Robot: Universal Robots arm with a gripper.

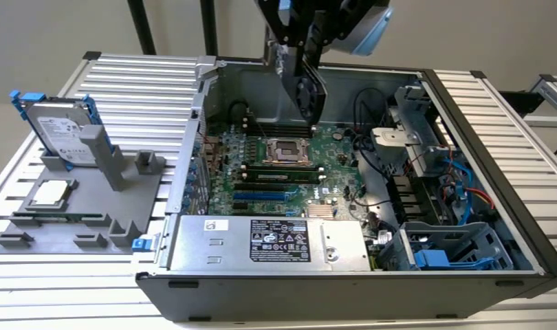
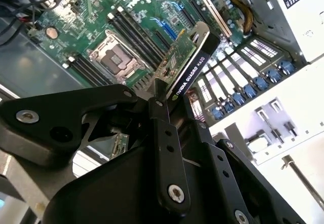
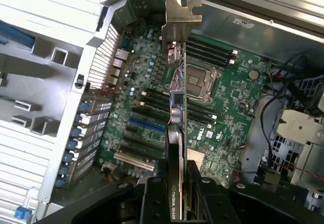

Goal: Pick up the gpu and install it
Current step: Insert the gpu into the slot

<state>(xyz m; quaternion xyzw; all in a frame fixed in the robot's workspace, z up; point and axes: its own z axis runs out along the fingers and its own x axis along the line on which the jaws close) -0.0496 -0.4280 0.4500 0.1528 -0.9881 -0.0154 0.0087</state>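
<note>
The gripper (image 1: 295,65) hangs over the open case (image 1: 306,302), and its jaws are clamped on the gpu (image 1: 309,96) partway along its long top edge. The card hangs edge-on, its silver bracket (image 3: 179,21) at one end. In both wrist views the fingers (image 2: 163,127) press the card's two flat faces, the green side (image 2: 174,62) on one and the black cover (image 2: 197,64) on the other.

In the exterior view the gpu sits in the air above the board (image 1: 338,148), near the case's back wall, over the memory slots beside the empty socket (image 1: 283,151). It appears clear of the board and touches no wall.

Room around it is fair. The board's middle is bare of tall parts, and the expansion slots (image 3: 147,125) lie open between the socket and the power supply (image 1: 260,240). Toward the exterior view's left the slots end at the slotted rear wall (image 3: 101,57). Toward its right, cables (image 1: 361,110) and a drive cage (image 1: 453,247) crowd the space.

Outside the case, on the table (image 1: 58,289) at the exterior view's left, a grey fixture (image 1: 86,199) carries a hard drive (image 1: 63,130) standing upright and a chip (image 1: 51,194) lying flat, well apart from the gpu.
</note>
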